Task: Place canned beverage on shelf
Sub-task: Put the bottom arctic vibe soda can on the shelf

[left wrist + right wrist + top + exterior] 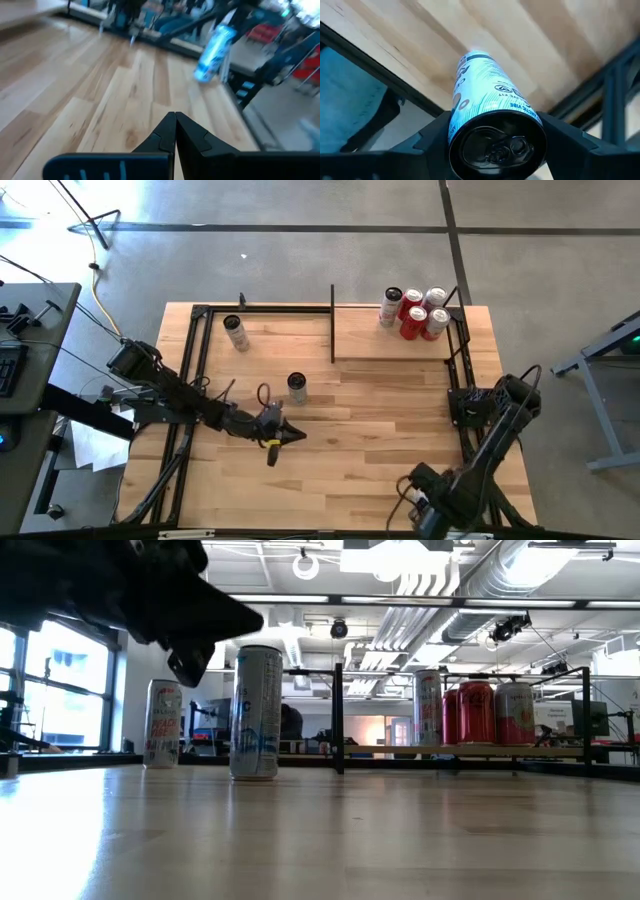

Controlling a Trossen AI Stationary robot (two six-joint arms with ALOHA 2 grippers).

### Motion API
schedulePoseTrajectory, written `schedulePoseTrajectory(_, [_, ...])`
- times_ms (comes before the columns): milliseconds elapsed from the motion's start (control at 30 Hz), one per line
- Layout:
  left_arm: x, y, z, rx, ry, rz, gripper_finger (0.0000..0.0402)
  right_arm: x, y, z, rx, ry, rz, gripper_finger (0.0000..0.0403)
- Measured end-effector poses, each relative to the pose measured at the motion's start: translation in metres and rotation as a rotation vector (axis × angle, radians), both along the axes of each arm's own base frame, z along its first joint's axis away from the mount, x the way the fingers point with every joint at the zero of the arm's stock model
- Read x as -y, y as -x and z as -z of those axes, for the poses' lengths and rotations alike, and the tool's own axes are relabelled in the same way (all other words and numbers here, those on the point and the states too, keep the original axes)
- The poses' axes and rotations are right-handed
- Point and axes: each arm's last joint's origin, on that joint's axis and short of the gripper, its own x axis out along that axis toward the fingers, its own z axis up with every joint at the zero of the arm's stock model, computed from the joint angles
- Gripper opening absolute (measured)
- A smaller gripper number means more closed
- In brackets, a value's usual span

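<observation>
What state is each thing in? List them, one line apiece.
left gripper: shut, empty, above the tabletop.
right gripper: closed around the slim white can.
near can: upright on the tabletop.
far can: upright on the tabletop.
five shelf cans: upright, clustered on the shelf.

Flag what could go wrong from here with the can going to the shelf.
1. The shelf already has a cluster of cans in its far right corner. Setting the white-and-blue can at the right gripper near them could topple some.
2. The black upright bar at the shelf's left edge might clip the can.
3. The left gripper, fingers shut, hangs mid-table beside a standing can. A crossing path could knock it.
</observation>
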Motion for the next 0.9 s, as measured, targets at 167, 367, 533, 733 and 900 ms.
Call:
schedulePoseTrajectory(167, [0.005,0.006,0.001,0.022,-0.034,0.015,0.0,0.036,-0.024,-0.022,0.023,0.06,-0.136,0.0238])
schedulePoseTrajectory(367, [0.004,0.007,0.002,0.031,-0.107,-0.021,0.0,0.1,-0.081,-0.05,0.164,0.052,-0.35,0.0238])
schedulePoseTrajectory(533, [-0.009,0.017,0.012,0.025,-0.09,-0.083,0.0,0.17,-0.113,-0.071,0.223,0.099,-0.485,0.0238])
schedulePoseTrajectory(733, [-0.026,0.036,0.018,0.109,-0.035,-0.107,0.0,0.259,-0.128,-0.105,0.313,0.162,-0.615,0.0238])
schedulePoseTrajectory(900, [-0.038,0.044,0.022,0.12,-0.011,-0.144,0.0,0.34,-0.121,-0.119,0.307,0.245,-0.633,0.0238])
